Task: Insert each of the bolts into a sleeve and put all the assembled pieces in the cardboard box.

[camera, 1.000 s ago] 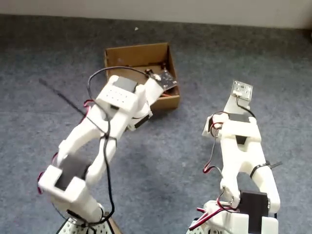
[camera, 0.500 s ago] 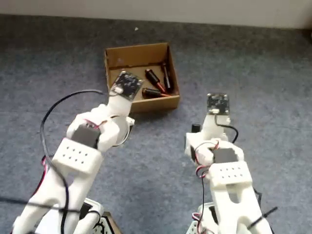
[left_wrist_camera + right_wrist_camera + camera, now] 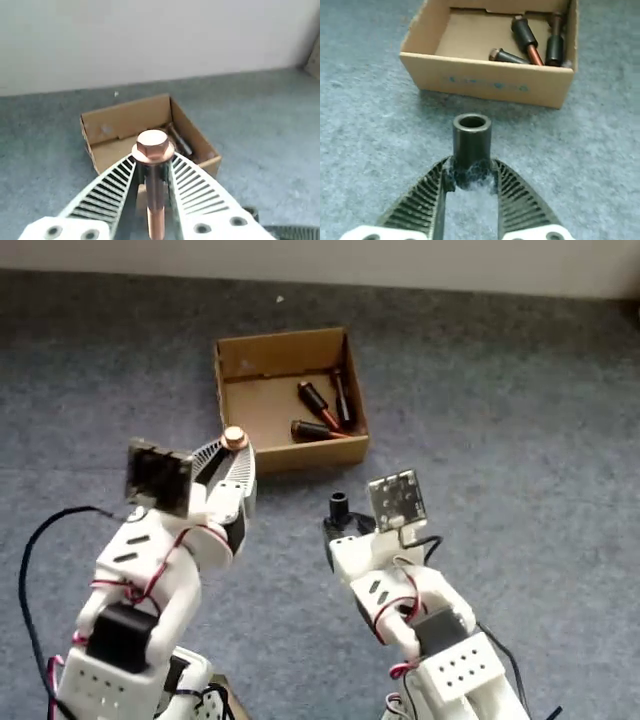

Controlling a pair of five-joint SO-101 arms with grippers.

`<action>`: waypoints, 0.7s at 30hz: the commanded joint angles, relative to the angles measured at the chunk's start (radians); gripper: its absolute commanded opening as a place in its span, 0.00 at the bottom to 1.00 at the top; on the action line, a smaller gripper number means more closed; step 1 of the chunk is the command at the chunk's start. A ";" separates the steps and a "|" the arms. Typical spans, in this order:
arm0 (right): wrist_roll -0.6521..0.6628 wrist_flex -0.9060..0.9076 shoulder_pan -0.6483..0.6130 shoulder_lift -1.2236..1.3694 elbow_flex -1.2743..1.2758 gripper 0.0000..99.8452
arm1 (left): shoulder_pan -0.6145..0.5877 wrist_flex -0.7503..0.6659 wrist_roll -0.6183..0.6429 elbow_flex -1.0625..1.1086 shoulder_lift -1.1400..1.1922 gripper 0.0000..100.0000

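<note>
My left gripper [image 3: 151, 172] is shut on a copper bolt [image 3: 154, 165], hex head up; from above the bolt head [image 3: 235, 438] sits just in front of the cardboard box [image 3: 232, 352]. My right gripper [image 3: 470, 172] is shut on a black sleeve [image 3: 472, 139], held upright with its bore open; in the high view the sleeve [image 3: 340, 507] hangs over the carpet in front of the box's near right corner. Three assembled bolt-and-sleeve pieces [image 3: 322, 412] lie in the box's right half [image 3: 530, 42].
Grey carpet [image 3: 520, 420] covers the floor around the box. A pale wall [image 3: 150, 35] rises behind the box. Both white arms [image 3: 150, 580] stand close together near the front, with red and black cables looping off them.
The left gripper has risen, and the right gripper has moved sideways toward the left arm. The left gripper now holds a bolt and the right gripper a sleeve, brought nearer to each other.
</note>
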 commanded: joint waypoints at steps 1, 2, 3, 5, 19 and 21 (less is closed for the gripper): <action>0.014 -0.035 -0.056 -0.130 0.008 0.00 | -0.008 -0.094 0.061 -0.010 -0.094 0.00; 0.017 -0.033 -0.068 -0.160 0.018 0.00 | -0.008 -0.109 0.074 -0.010 -0.097 0.00; 0.037 -0.033 -0.084 -0.194 0.030 0.00 | -0.008 -0.120 0.086 -0.010 -0.097 0.00; 0.110 -0.033 -0.125 -0.266 0.071 0.00 | -0.002 -0.127 0.118 -0.007 -0.097 0.00; 0.180 -0.033 -0.189 -0.492 0.252 0.00 | 0.206 -0.060 0.138 -0.002 -0.107 0.00; 0.180 -0.033 -0.189 -0.493 0.252 0.00 | 0.209 -0.060 0.138 0.008 -0.107 0.00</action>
